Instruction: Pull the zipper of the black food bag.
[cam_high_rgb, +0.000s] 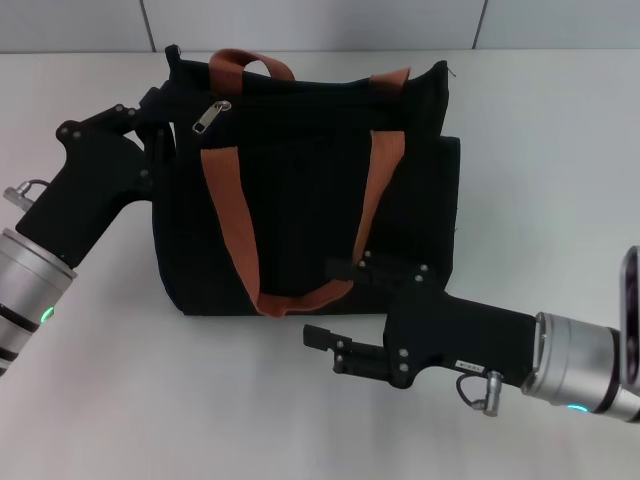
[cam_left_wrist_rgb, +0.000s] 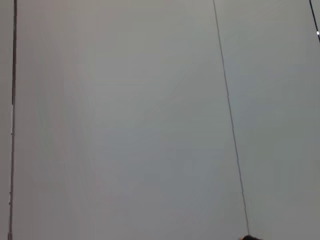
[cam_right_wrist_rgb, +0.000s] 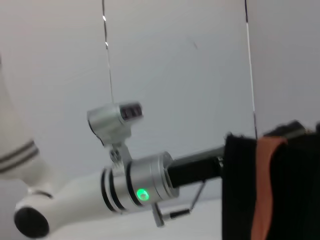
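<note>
Claws flank black food bag (cam_high_rgb: 310, 200): left claw (cam_high_rgb: 150, 120) touching, right claw (cam_high_rgb: 322, 340) beside.

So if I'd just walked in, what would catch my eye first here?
Probably the black food bag with its rust-orange handles, lying mid-table. Next, the two arms flanking it: the left gripper sits against the bag's upper left corner, close to the silver zipper, while the right gripper lies low on the table just in front of the bag.

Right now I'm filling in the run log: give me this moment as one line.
left gripper: at bag's left end, by zipper | right gripper: low before black food bag, apart | zipper: not gripped
</note>
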